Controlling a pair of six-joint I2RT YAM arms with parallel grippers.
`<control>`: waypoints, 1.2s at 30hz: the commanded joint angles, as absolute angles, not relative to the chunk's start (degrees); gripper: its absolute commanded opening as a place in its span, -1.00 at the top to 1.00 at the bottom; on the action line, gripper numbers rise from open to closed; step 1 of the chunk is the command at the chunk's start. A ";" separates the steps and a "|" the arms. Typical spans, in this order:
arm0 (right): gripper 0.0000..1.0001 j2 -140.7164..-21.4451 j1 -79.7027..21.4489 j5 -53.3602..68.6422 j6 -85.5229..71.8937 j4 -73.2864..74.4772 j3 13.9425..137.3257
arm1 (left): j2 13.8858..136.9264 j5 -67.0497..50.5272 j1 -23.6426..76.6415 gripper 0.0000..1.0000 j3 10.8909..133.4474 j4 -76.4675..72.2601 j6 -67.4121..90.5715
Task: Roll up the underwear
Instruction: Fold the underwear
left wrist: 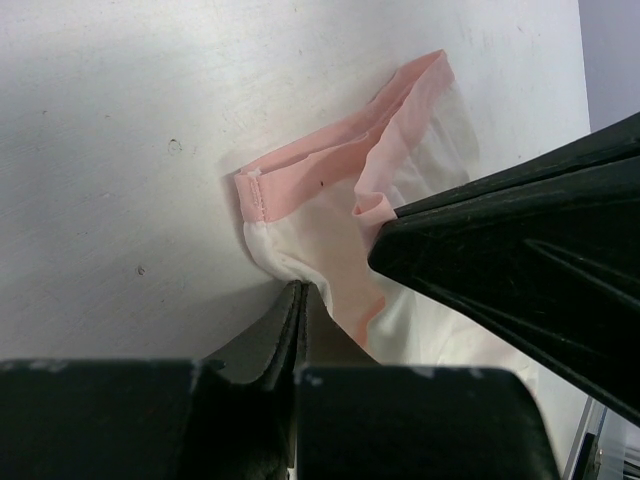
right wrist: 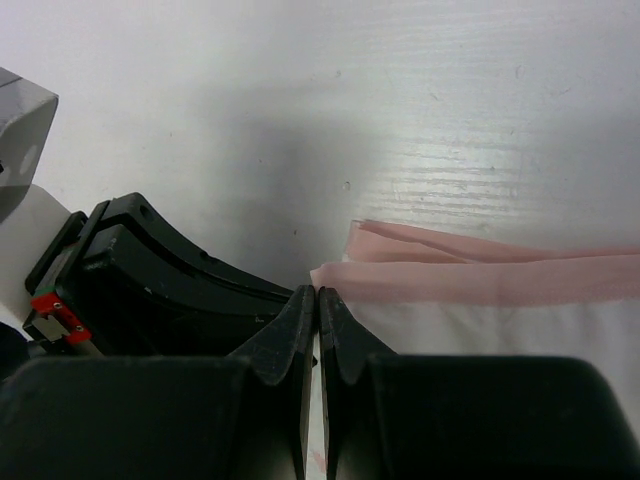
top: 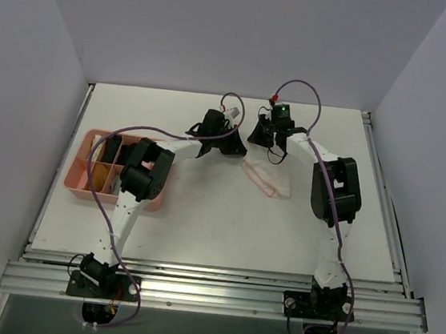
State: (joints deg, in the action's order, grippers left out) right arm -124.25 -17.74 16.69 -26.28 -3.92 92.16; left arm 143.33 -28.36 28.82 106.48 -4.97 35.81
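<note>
**Position.** I am reaching both arms toward the far half of the white counter. My two sets of fingers are meeting close together at the far end of the underwear.

**Left side.** My left fingers are clenched, with the pads pressing together and no gap showing. Their tips are sitting at a white corner of the garment, just below the stitched end of the pink trim. The cloth is puckering into them, so they are pinching the fabric.

**Right side.** My right fingers are likewise clenched. Their tips are biting the corner of the pink trim. In my left wrist view a small loop of that trim is curling up against them.

**Task item.** The underwear is lying on the counter right of centre, running diagonally from my fingers toward the near right. It is thin and white — nearly as pale as the counter — and spread in a broad patch with pink bands along the edge. The end at my fingers is gathering and wrinkling, while the remainder is lying flat.

**Surroundings.** A pink divided tray is resting at the left side of the counter, well apart from the garment. My left arm is passing over its right half. Two visible compartments are holding a dark bundle and a tan bundle.
</note>
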 commanded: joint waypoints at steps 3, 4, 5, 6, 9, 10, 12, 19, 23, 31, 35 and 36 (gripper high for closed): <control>1.00 -124.89 -18.37 17.93 -30.76 -7.29 94.31 | 144.49 -27.95 29.00 0.95 106.08 -5.80 35.60; 1.00 -125.24 -18.28 17.84 -31.11 -7.73 94.22 | 144.41 -27.86 29.00 0.95 106.00 -5.89 35.60; 1.00 -125.42 -18.28 17.67 -31.55 -7.82 94.22 | 144.32 -27.86 29.00 0.95 105.65 -5.98 35.60; 1.00 -125.77 -18.37 17.58 -31.73 -7.91 94.22 | 144.14 -27.77 29.00 0.95 105.47 -5.98 35.68; 1.00 -127.00 -18.28 17.49 -31.90 -8.00 94.48 | 143.35 -27.42 28.92 0.95 104.24 -5.80 36.12; 1.00 -127.44 -18.28 17.40 -31.99 -8.17 94.48 | 143.00 -27.25 28.83 0.95 103.72 -5.80 36.82; 1.00 -127.88 -18.37 16.96 -31.73 -8.00 94.48 | 141.69 -26.37 28.30 0.94 101.88 -5.37 37.61; 0.90 -128.58 -18.11 16.44 -27.69 -5.10 95.27 | 139.13 -24.17 26.81 0.81 101.07 -0.09 36.65; 0.85 -128.06 -18.02 16.35 -27.33 -5.36 94.48 | 139.04 -24.17 26.72 0.72 101.34 1.84 36.65; 0.52 -127.44 -18.11 17.14 -26.37 -4.57 94.57 | 136.06 -23.29 26.72 0.48 98.70 1.06 35.86; 0.48 -126.57 -18.02 17.23 -25.84 -3.08 96.06 | 133.43 -23.03 26.72 0.38 97.21 0.88 35.33; 0.48 -125.78 -18.02 17.14 -25.58 -2.47 96.24 | 132.98 -22.59 26.72 0.36 96.86 0.97 35.16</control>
